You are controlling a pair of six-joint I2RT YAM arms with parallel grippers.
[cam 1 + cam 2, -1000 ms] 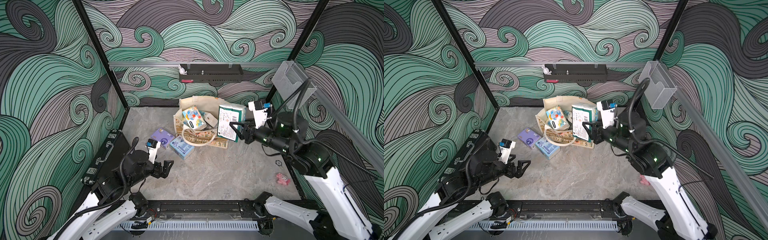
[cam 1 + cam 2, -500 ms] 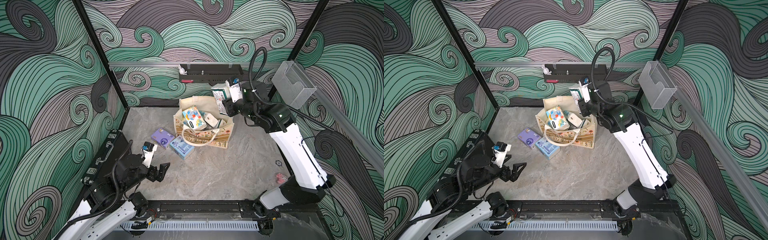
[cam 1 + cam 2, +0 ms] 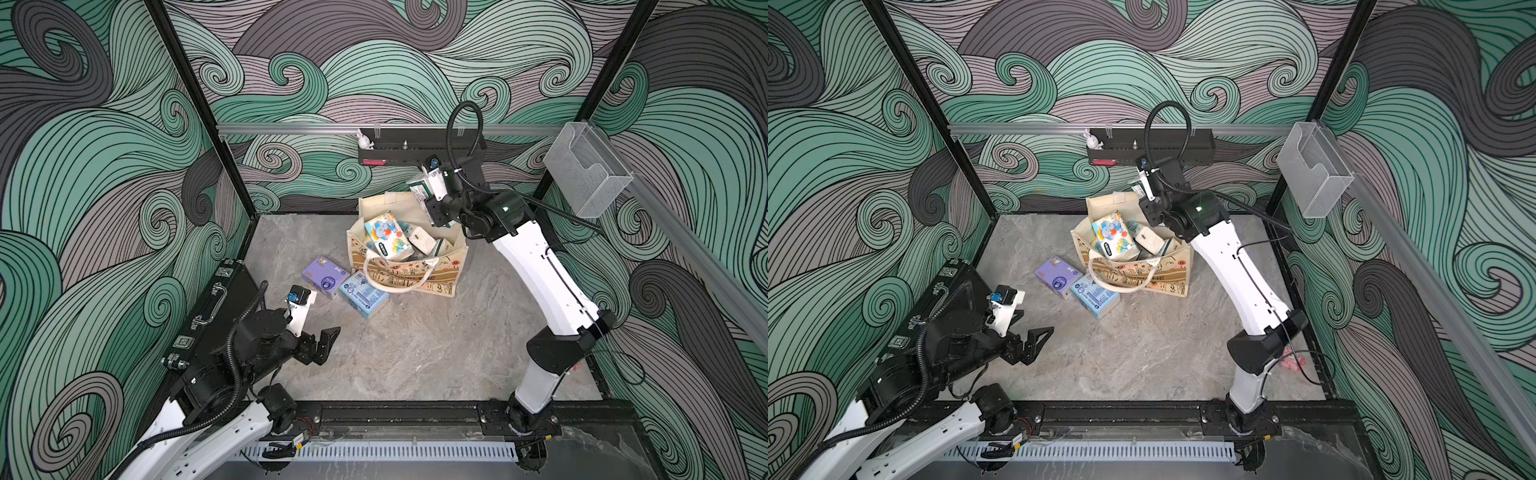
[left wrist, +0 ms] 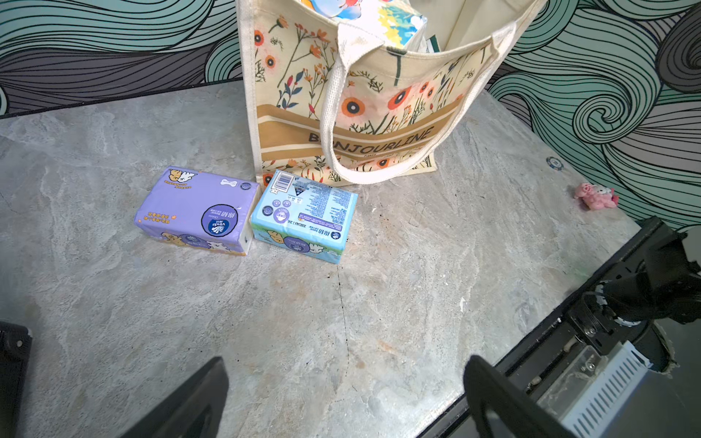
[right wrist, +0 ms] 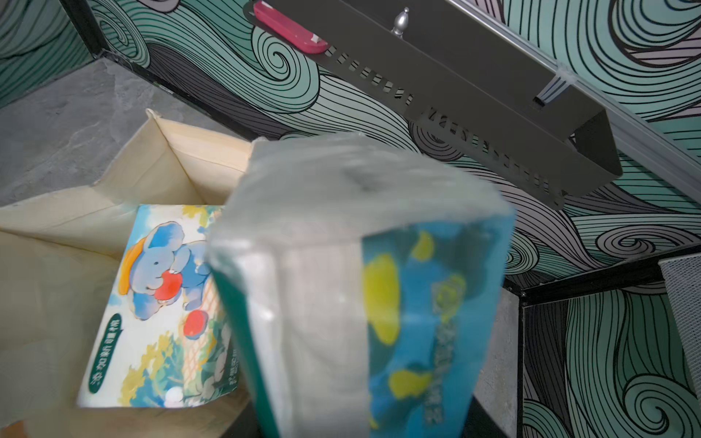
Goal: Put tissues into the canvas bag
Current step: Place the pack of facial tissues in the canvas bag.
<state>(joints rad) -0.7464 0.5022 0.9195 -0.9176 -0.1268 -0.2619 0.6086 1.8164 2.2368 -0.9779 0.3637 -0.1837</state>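
Left gripper [image 4: 345,379] jaws are wide open. A green-white tissue pack [image 5: 341,265] is at the right gripper [image 3: 428,203], over the canvas bag [image 3: 415,274]. Those jaws grip it.

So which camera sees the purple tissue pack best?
The left wrist view. There the purple tissue pack is close and whole, lying on the table beside the light blue pack, with its print easy to see. Both top views show it small, from above. The right wrist view does not show it.
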